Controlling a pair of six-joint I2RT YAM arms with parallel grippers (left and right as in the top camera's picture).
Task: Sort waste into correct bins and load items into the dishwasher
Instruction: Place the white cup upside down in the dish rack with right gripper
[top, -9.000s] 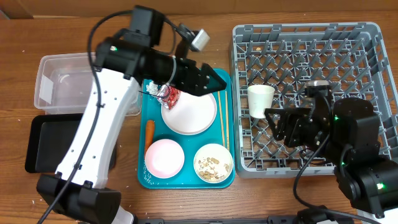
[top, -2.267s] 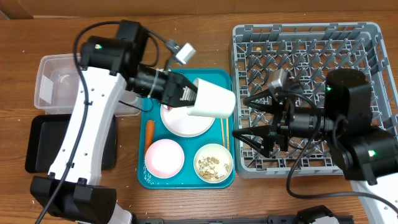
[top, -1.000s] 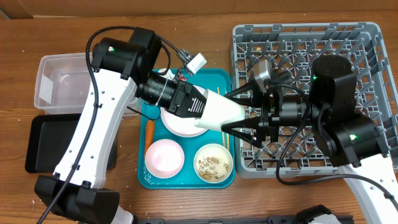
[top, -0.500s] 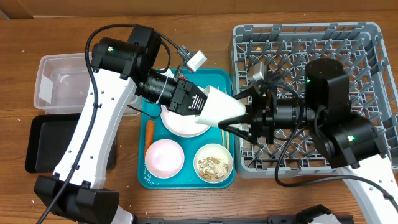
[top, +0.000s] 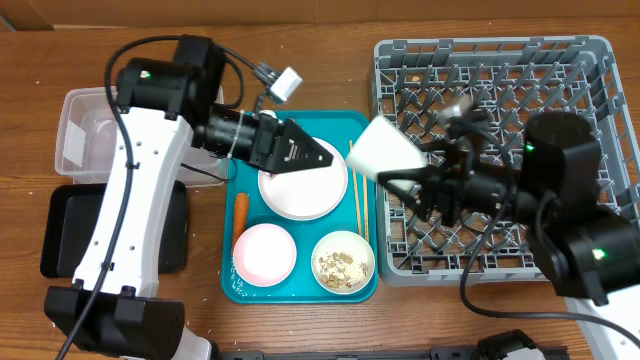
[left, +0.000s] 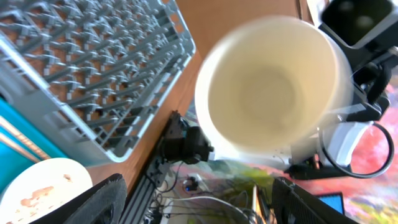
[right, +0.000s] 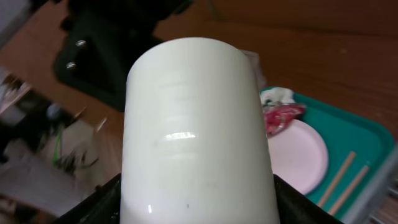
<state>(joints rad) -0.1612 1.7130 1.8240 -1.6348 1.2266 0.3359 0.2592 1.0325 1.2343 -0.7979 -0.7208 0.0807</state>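
Note:
My right gripper (top: 402, 172) is shut on the small white cup (top: 385, 150) and holds it tilted above the gap between the teal tray and the grey dish rack (top: 560, 60). The cup fills the right wrist view (right: 196, 130), between the jaws (right: 196, 202). My left gripper (top: 305, 155) is open and empty over the white plate (top: 300, 190). The left wrist view looks into the cup's mouth (left: 273, 87) past the open jaws (left: 205, 199). The red wrapper (right: 283, 115) lies by the plate (right: 301, 155). The carrot (top: 240, 212) lies on the tray.
The teal tray (top: 300, 292) also holds a pink plate (top: 265, 252), a white bowl of food bits (top: 343, 262) and chopsticks (top: 356, 195). The clear tub (top: 95, 135) and black tray (top: 60, 230) sit at the left.
The cup has passed from my left gripper to my right. The left gripper opened and drew back left. The right gripper carried the cup right, toward the rack.

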